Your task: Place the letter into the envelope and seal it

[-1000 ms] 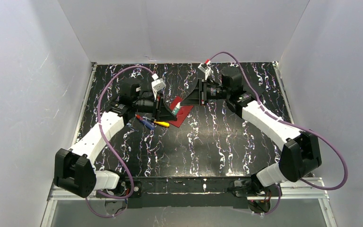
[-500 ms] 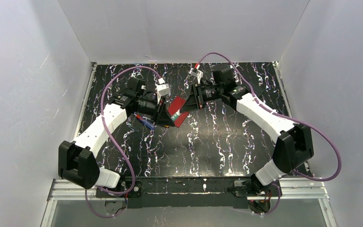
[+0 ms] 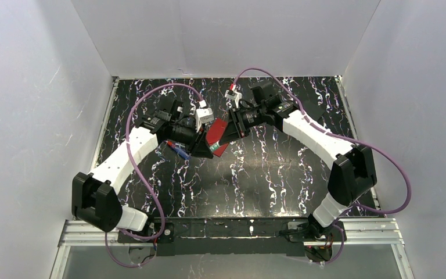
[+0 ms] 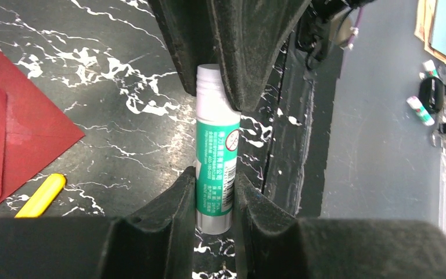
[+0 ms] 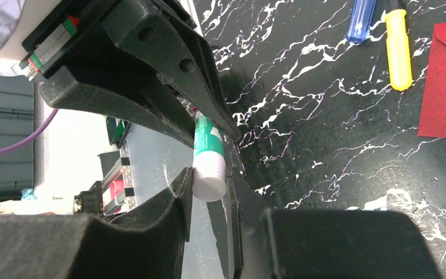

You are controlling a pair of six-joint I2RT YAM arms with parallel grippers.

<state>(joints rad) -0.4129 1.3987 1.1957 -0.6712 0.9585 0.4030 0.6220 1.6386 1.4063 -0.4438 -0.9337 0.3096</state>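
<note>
Your left hand [image 4: 215, 177] is closed on the green-labelled body of a glue stick [image 4: 216, 145]. Your right hand [image 5: 208, 180] is clamped on its white end. Both grips hold the same tube, raised off the bench [image 4: 122, 70] just beside the envelope [image 3: 218, 138].

The stick should be light and rigid, but its plastic is smooth, so expect it to twist or slide between the pads if you pull off-axis. Keep the left grip on the middle of the label and the right one square on the white end.

The envelope lies flat on the bench, partly under the two hands in the overhead view. It is thin paper, almost weightless and floppy, so it will likely skate on that glossy surface. Take it by an edge or by the flap, not the face.

No white letter is visible — you cannot tell whether it is already inside the envelope.

A yellow-handled tool [image 5: 398, 52] and a blue-handled tool [image 5: 361, 20] lie close beside the envelope.
</note>
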